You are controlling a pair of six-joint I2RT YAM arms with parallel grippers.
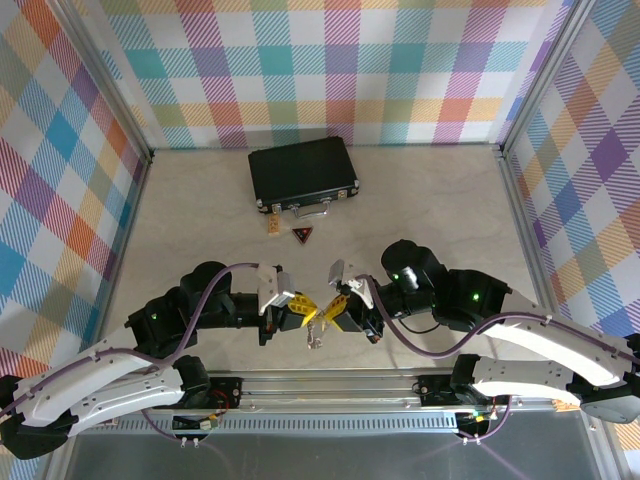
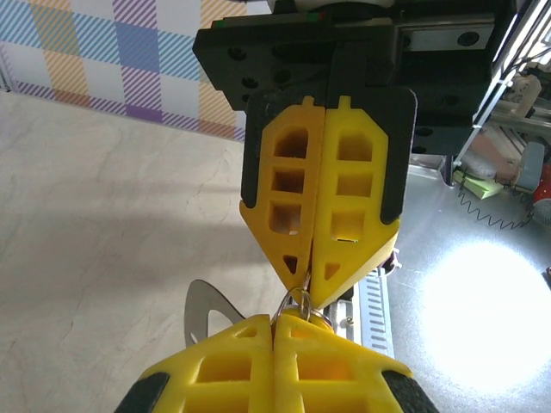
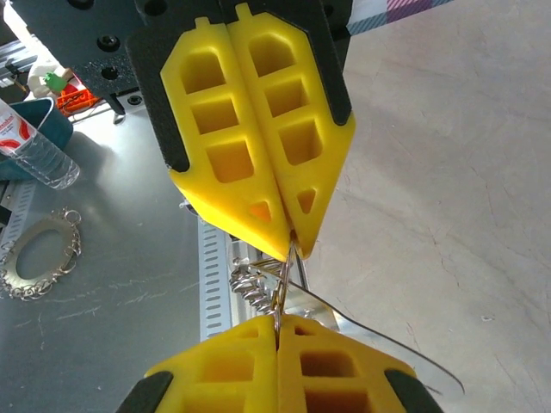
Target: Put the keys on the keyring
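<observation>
My left gripper [image 1: 306, 311] and right gripper [image 1: 334, 308] meet tip to tip high over the table's near edge. Both are shut on the thin wire of the keyring [image 3: 282, 280], which spans the small gap between them. A toothed, coiled stretch [image 3: 250, 280] hangs beside the wire, and a flat silver loop [image 2: 207, 310] juts out to the side. In the left wrist view the wire [image 2: 301, 301] runs from my own left gripper [image 2: 275, 325] into the right fingertips [image 2: 331, 267].
A black case [image 1: 303, 173] with a silver handle lies at the back centre, with a dark triangular tag [image 1: 303, 236] and a small tan piece [image 1: 273, 228] in front of it. A chain-edged oval loop [image 3: 39, 258] rests on the grey metal plate [image 3: 129, 327].
</observation>
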